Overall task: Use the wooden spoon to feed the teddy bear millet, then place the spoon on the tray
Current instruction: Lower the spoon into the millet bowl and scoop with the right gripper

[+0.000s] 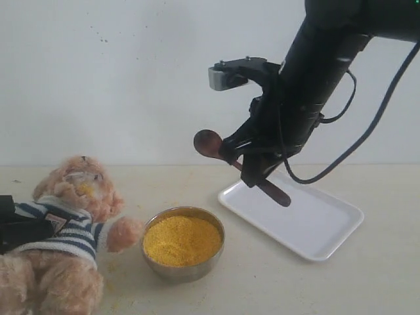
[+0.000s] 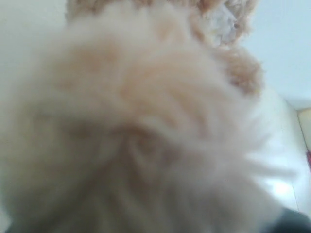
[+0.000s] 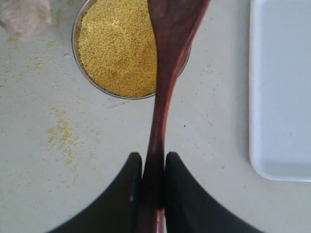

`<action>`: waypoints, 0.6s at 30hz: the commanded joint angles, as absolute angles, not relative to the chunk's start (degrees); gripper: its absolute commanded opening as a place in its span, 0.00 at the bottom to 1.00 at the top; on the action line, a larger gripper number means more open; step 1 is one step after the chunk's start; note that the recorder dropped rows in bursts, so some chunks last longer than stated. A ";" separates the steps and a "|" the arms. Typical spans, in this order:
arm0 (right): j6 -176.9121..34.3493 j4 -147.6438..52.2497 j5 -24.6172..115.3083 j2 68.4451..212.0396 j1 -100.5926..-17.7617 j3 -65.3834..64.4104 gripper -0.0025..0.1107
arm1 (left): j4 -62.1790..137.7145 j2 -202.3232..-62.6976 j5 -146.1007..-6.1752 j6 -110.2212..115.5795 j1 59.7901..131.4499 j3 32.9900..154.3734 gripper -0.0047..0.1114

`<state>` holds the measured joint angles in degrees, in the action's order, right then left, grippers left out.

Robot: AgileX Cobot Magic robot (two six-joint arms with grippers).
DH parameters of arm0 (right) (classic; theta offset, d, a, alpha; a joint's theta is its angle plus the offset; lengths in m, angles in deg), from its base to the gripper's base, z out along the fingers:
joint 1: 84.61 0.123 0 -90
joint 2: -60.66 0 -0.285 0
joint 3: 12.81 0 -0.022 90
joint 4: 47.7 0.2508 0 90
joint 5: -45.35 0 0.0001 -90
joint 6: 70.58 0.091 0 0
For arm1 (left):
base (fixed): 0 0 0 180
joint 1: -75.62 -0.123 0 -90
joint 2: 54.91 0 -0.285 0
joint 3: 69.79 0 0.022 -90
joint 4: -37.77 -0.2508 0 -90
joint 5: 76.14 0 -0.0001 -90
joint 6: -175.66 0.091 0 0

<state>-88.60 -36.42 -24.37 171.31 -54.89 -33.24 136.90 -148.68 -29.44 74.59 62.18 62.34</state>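
The teddy bear (image 1: 85,197) is fluffy light brown, with a shirt (image 1: 72,233) of navy and white stripes and a dab of yellow on its muzzle. The same bright yellow shows in the millet (image 1: 182,240), which lies in a shiny silver-grey bowl (image 1: 184,270). The spoon (image 1: 209,143) is dark reddish-brown, the tray (image 1: 315,230) plain white and the arm (image 1: 321,72) black, while the table (image 1: 367,282) is pale cream, speckled with stray yellow grains (image 3: 60,128), and the wall (image 1: 131,79) is off-white.
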 commanded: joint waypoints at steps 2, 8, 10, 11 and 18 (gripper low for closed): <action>-84.51 -42.86 -24.62 170.94 -49.50 -33.36 0.02 | 137.71 -152.34 -24.68 75.24 62.19 63.72 0.08; -84.08 -55.01 -24.62 175.38 -43.39 -33.36 0.02 | 137.71 -155.41 -24.39 74.58 62.19 65.27 0.08; -83.25 -58.29 -24.62 177.21 -42.12 -33.36 0.02 | 137.71 -155.98 -23.35 74.58 62.19 66.07 0.08; -82.68 -59.77 -24.62 178.27 -41.39 -33.36 0.02 | 137.71 -156.23 -22.84 74.58 62.19 66.40 0.08; -81.79 -67.28 -24.62 184.36 -37.61 -33.36 0.02 | 137.71 -156.60 -24.89 79.33 62.19 68.80 0.08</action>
<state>-82.65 -63.65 -24.65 182.78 -38.65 -33.24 136.99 -156.49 -25.05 77.62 62.18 67.71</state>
